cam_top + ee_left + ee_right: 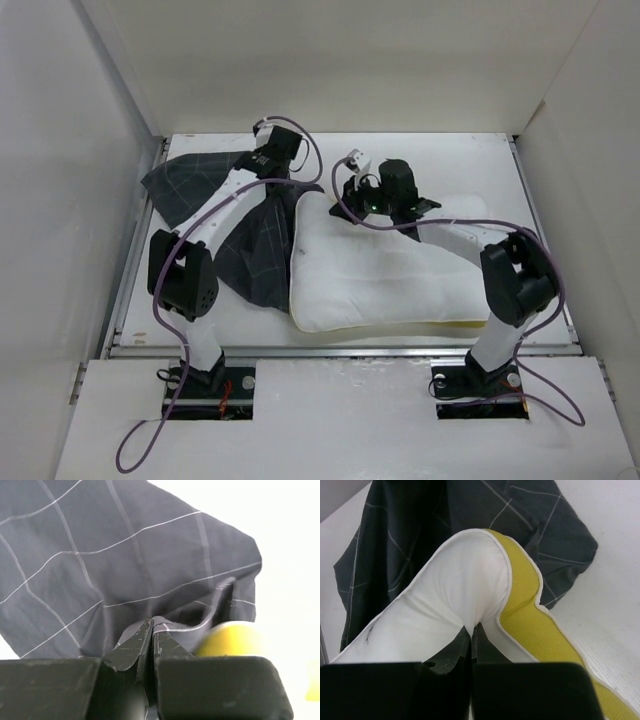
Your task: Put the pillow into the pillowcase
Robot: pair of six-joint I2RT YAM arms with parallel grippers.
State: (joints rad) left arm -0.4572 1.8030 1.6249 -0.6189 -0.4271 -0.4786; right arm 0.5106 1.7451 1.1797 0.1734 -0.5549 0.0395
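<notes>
Insertion not begun, I judge: my left fingers (151, 631) pinch the floppy charcoal grid-checked cloth pillowcase (100, 555) towards the desk's (450, 160) far-left corner; my right fingers (471, 634) pinch the soft white yellow-edged pillow (455, 585), mid-desk, outside it

White table (480, 160), pillow (380, 280) across its middle, rumpled pillowcase (188, 188) at its left.

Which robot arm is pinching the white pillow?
The right arm: its jaws are shut on the white pillow with the yellow side. The left arm has its jaws pinching the dark checked pillowcase instead.
</notes>
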